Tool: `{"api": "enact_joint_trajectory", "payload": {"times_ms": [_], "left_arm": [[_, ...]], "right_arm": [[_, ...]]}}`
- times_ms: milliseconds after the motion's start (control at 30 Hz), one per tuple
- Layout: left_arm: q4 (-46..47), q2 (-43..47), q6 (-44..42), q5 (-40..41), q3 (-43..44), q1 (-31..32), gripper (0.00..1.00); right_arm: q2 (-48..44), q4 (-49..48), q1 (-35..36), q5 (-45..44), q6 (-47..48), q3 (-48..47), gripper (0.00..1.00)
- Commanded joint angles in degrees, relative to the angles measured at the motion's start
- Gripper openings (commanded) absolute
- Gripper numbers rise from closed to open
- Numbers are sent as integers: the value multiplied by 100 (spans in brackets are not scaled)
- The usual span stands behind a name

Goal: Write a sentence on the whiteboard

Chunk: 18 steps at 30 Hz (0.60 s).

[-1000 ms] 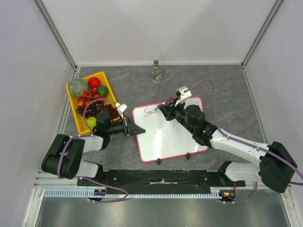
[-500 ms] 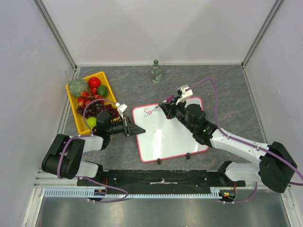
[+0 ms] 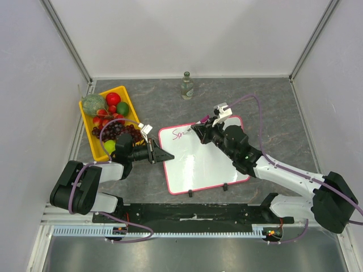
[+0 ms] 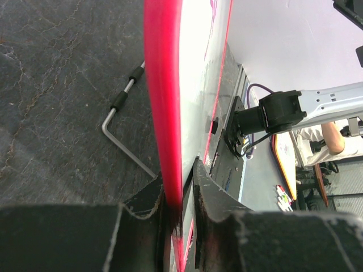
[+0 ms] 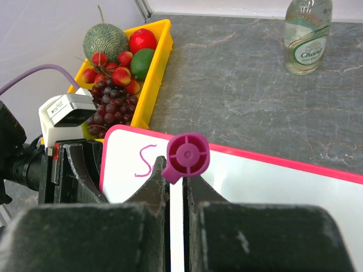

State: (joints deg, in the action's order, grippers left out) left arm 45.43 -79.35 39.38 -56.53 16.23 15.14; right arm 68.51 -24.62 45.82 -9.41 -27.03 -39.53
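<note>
Top external: large flat white whiteboard (image 3: 207, 167) with thin pink-red rim stands tilted on the dark grey stone-pattern table (image 3: 272, 105), between the two arms. Left pincer (image 3: 165, 154) is at the board's left edge. Right pincer (image 3: 199, 129) is over the top edge, near the left corner, gripping a marker (image 3: 203, 120) with a magenta end. The sentence (image 3: 179, 135) is only a few pink-magenta cursive strokes in the top-left corner. Yellow plastic tray (image 3: 83, 120) of fruit sits left of the board; clear glass bottle (image 3: 186, 86) stands upright at the back.

Left wrist: left pincer (image 4: 180, 218) is nearly closed, both fingers clamped on the whiteboard (image 4: 198, 79) rim. Bent metal rod (image 4: 122, 122) with black sleeves is the stand behind the board.

Right wrist: right pincer (image 5: 176, 190) is fully closed on the marker (image 5: 186, 156), held over the whiteboard (image 5: 261, 187). One curled stroke of the sentence (image 5: 144, 161) is just left of it. Tray (image 5: 157, 73) and bottle (image 5: 306, 34) lie beyond.
</note>
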Motion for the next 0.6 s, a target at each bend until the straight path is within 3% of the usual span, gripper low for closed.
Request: {"api": "enact_joint_trajectory", "payload": {"times_ms": [0,200,567], "left_arm": [[-377,-124,-668,222,-50,77,2],[-377,-124,-677,230,-50,69,2],[-377,-116,-668,230,-50,68,2]], "right_arm": [[-66,247,-47,62,92,208,0],[-145,195,-47,132,5,349,0],[-400,212,-275,580,-400,-222,0]]}}
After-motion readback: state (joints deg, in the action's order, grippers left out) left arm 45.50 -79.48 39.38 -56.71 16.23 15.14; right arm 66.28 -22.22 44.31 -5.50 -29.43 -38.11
